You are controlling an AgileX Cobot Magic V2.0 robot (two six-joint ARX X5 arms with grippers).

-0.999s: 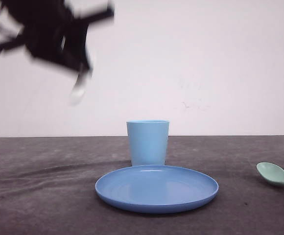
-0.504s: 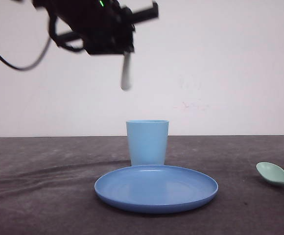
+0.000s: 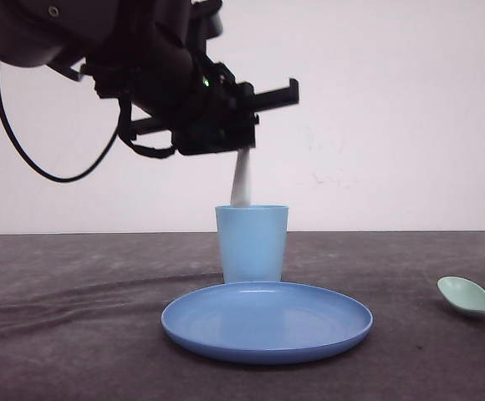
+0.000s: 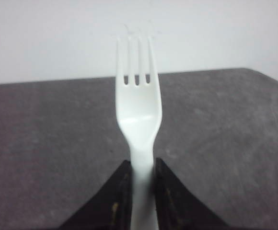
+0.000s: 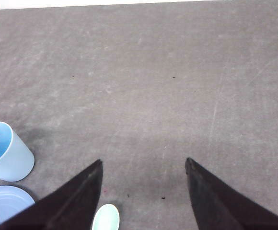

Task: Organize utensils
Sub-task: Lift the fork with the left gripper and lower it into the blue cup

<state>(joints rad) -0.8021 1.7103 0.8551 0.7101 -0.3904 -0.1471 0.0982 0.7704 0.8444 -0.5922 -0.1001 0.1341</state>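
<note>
Cup [image 3: 252,244] behind plate [image 3: 267,322] (spoon [image 3: 472,299] rightward)

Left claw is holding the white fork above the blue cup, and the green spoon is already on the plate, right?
Not quite. The spoon lies on the table, right of the plate, as the front view shows. The left claw does hold the fork above the cup.

fork [image 4: 138,112]: smooth white plastic | plate [image 3: 267,322]: glossy | table [image 5: 177,96]: matt, rough
</note>
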